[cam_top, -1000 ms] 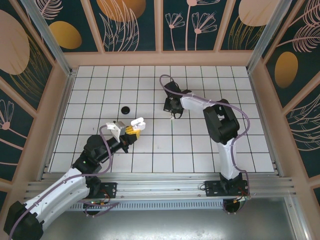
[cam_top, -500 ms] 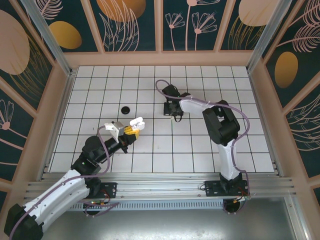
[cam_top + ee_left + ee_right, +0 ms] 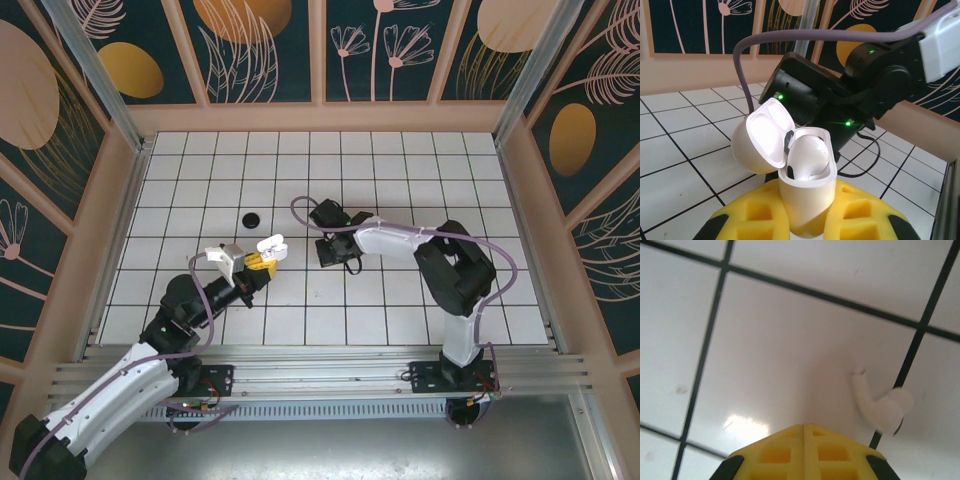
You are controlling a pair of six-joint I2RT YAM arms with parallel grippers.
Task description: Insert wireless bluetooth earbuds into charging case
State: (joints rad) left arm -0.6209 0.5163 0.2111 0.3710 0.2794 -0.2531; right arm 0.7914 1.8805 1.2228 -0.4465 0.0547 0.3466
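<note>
Earbud (image 3: 882, 407), white, is lying flat on the tabletop (image 3: 765, 340), apart from the right jaws: just ahead of their tips and off to their right side. Its long axis is running on a diagonal across the tile. The thin stem end is pointing away from the jaws and toward their centre line, while the bulbous head is sitting nearer to them, on a dark grid line. The right jaws are pressed together with only a seam between the yellow pads, and nothing is showing between them.

The left jaws are pinching the lower body of the charging case (image 3: 805, 185), presenting it upright with its mouth facing up and its lid (image 3: 762, 137) swung open to one side. A white rounded form is showing inside the mouth; whether this is a seated earbud cannot be told. In the top view the charging case (image 3: 270, 246) is lying well to the left of the right jaws.

The step in hand is judged to be the pick-up of the loose earbud. The next move is calling for the right jaws to spread, shift sideways over the piece, turn so that the pads are closing across the stem and not along it, and lower to the tabletop. A piece this small and rounded is likely to skid if it is met off-centre.
</note>
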